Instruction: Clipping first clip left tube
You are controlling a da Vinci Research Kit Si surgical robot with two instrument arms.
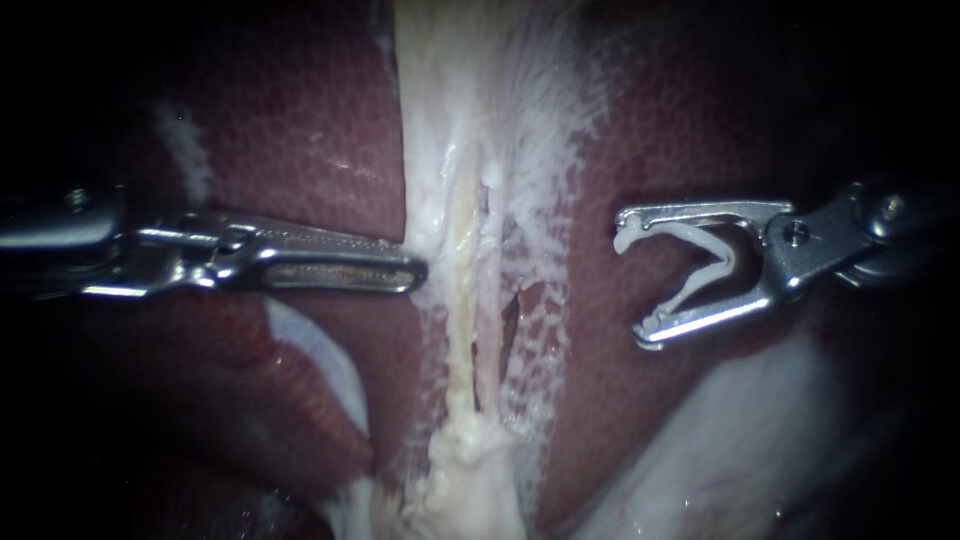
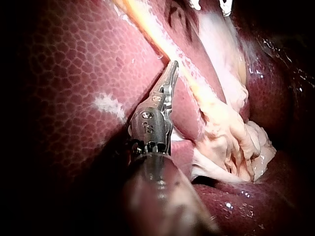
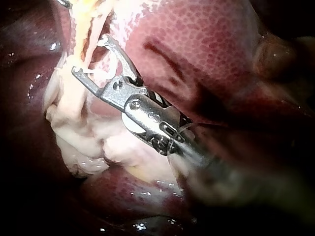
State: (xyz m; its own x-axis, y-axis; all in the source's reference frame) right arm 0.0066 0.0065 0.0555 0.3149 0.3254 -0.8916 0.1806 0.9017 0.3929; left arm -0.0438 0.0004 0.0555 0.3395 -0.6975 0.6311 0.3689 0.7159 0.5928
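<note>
Your right instrument [image 1: 636, 282] stood well apart from the left tube [image 1: 459, 290], its jaws spread wide yet gripping an open white clip [image 1: 727, 256], one leg along each jaw. Your left instrument [image 1: 418, 272] had its jaws lying together, the tip gripping white tissue just beside that tube. The danger, as I judged it, was that a second, pinker tube [image 1: 489, 340] lay close against the left tube on the side nearer the clip. A careless advance could have caught both, or only part of one, or snagged the webbing over the liver [image 1: 320, 130]. No container was in view; the right jaws carried the clip, and the left jaws held tissue.
</note>
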